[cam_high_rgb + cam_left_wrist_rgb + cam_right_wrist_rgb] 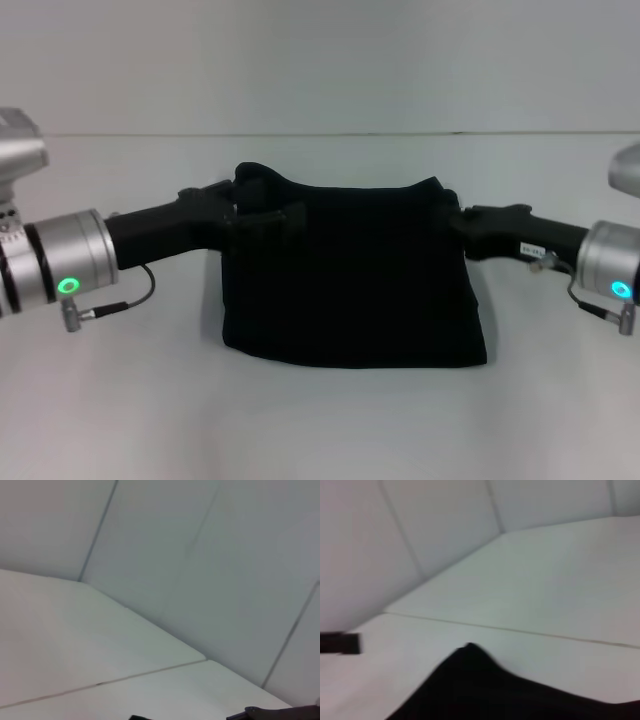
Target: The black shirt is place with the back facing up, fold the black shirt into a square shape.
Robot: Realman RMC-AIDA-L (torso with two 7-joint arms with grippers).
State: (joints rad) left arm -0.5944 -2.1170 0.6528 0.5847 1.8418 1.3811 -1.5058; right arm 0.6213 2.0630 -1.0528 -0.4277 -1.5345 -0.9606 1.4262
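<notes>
Right now the black shirt lies in the middle of the scene as a roughly rectangular bundle. Its upper edge sags a little between the corners, and its lower edge lies on the white tabletop, flaring slightly wider at the bottom than at the top. The cloth is plain and dark, so I can make out almost no folds in it; a lumpy bunch of fabric sits at the upper left corner.

The left gripper comes in from the left side, its black body reaching across to that bunched corner, and its fingers are open over the shirt there. The right gripper comes in from the opposite side at about the same height and is just starting to open at the shirt's upper right corner. Both silver forearms show a light ring near the wrist, green on the left and blue on the right, and a thin cable loops under each one.

In the right wrist view a peak of the black cloth rises in front of the pale tabletop, with a seam line running across the surface behind it. The left wrist view shows mostly the tabletop and the panelled wall behind it, with only slivers of something dark at the lower edge that I cannot identify.
</notes>
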